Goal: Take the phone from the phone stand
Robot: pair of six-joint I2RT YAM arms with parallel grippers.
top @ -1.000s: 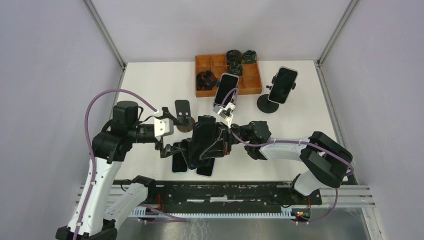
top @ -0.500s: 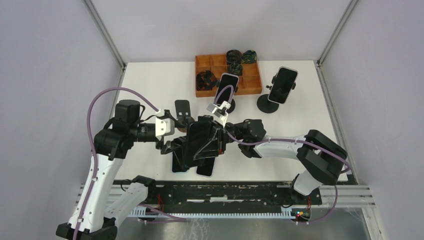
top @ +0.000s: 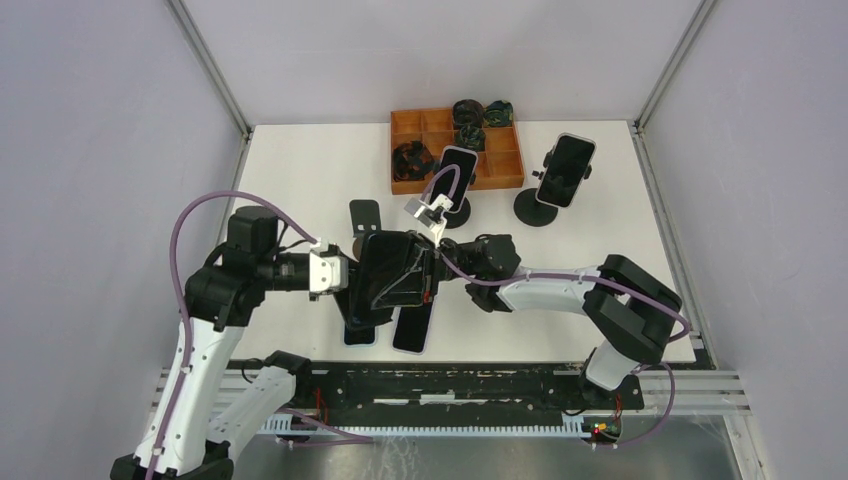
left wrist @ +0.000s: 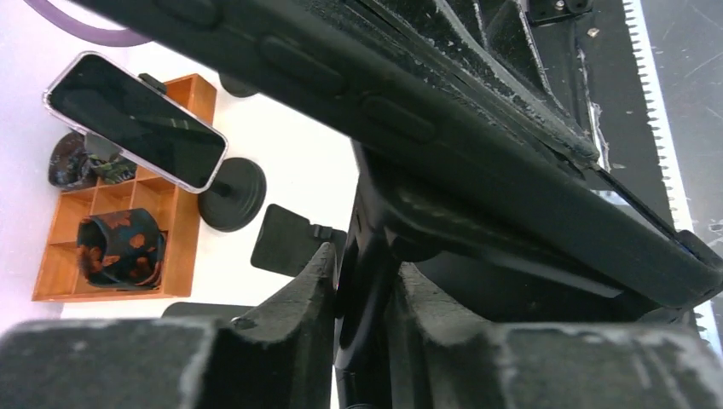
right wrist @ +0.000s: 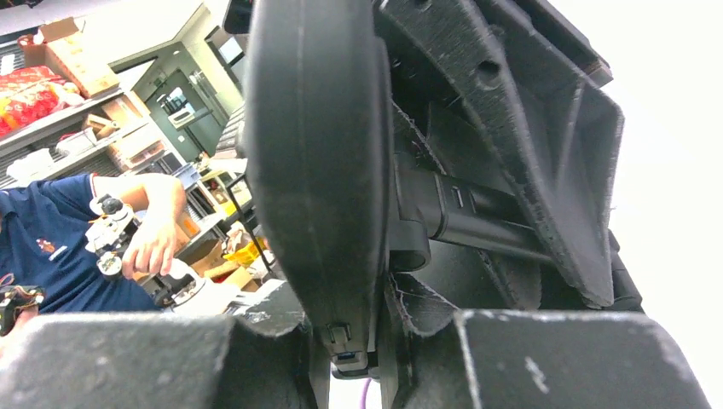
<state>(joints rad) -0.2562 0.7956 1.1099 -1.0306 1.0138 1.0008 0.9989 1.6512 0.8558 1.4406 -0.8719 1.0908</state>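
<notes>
Hands are meeting over the middle of the desk (top: 300, 170). Left hand (top: 338, 277) is clamping narrow on the stand (left wrist: 368, 256) at its stem. Right hand (top: 436, 272) is pinching the phone (top: 388, 280) by its bottom edge, fingers (right wrist: 256, 341) close on either face. Phone is sitting tilted between the two hands, lifted off the desk. Right wrist view is showing the stand's arm pressing against the phone's back, so the two are not yet apart. Two flat phones (top: 412, 330) are lying on the desk just below, and an empty stand (top: 365, 218) is standing just behind. Two far phones (top: 565, 168) are sitting on their own stands near the tray (top: 500, 160). Judging progress: both grips look set, pull-apart is not done, and laying the phone down is left.
</notes>
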